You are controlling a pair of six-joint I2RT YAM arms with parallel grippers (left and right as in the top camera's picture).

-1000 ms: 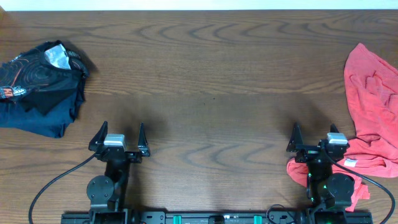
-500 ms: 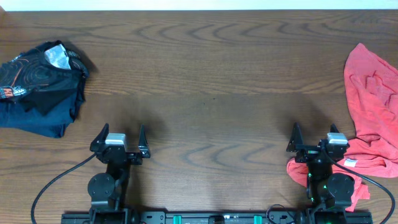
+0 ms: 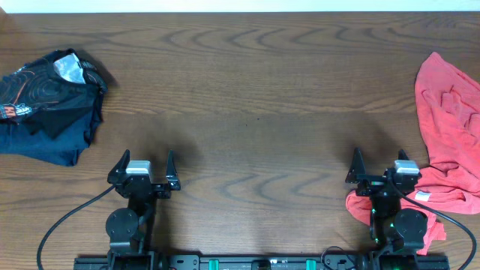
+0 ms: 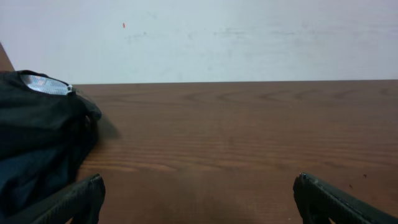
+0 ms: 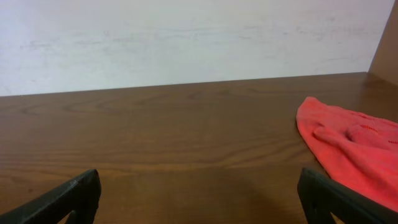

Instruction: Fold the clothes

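The black jersey (image 3: 46, 101) with thin orange lines lies crumpled at the far left of the table; it also shows at the left of the left wrist view (image 4: 37, 143). The coral-red shirt (image 3: 448, 127) with a white label lies along the right edge, partly under my right arm; it shows in the right wrist view (image 5: 348, 149). My left gripper (image 3: 146, 161) is open and empty near the front edge, right of the jersey, and shows in its wrist view (image 4: 198, 186). My right gripper (image 3: 379, 161) is open and empty just left of the shirt, and shows in its wrist view (image 5: 199, 183).
The wooden table (image 3: 247, 97) stretches between the two garments. A white wall (image 4: 211, 37) stands behind the far edge. Black cables (image 3: 64, 225) run from the arm bases at the front.
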